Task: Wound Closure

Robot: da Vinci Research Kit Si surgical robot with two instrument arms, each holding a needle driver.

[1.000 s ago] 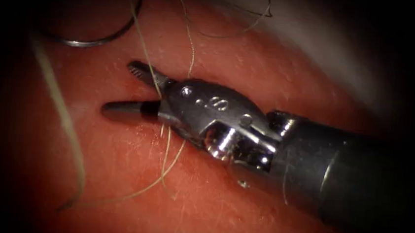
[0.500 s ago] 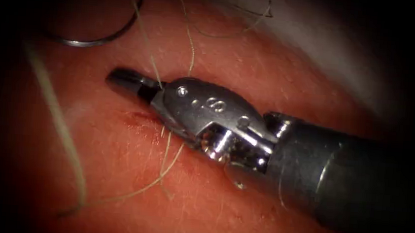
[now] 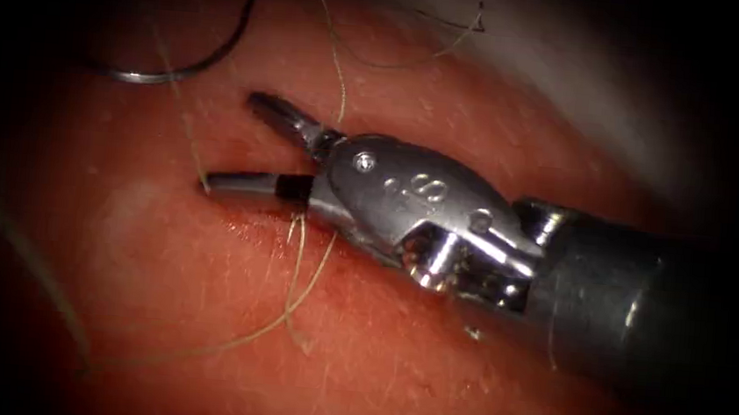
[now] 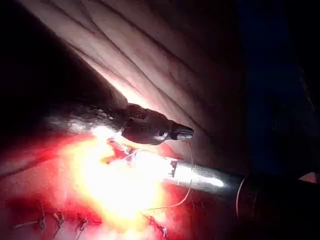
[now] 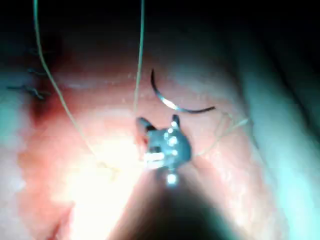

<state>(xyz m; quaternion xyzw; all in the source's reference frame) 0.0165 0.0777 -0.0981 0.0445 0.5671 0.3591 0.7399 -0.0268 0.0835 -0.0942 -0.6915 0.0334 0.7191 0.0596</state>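
My right tool (image 3: 232, 141) reaches in from the right over the tissue (image 3: 428, 362), jaws open and holding nothing. A thin strand of thread (image 3: 184, 122) hangs free, its end beside the lower jaw's tip. More thread (image 3: 295, 263) runs from under the jaws down across the tissue. The curved needle (image 3: 169, 73) lies loose on the tissue up and to the left of the jaws, held by neither tool; it lies beyond the open right tool (image 5: 159, 121) as needle (image 5: 175, 105). In the left wrist view two tool shafts (image 4: 150, 131) (image 4: 210, 177) cross glaring tissue.
A curled cut end of thread (image 3: 399, 56) lies on the tissue at the upper middle. A pale surface (image 3: 591, 75) borders the tissue at the upper right. Earlier stitches (image 4: 50, 220) line the tissue in the left wrist view.
The right tool's jaws shut on the upright strand, then opened and drew right. The strand now hangs free, shifted left. The thick blurred thread at the left has drifted away.
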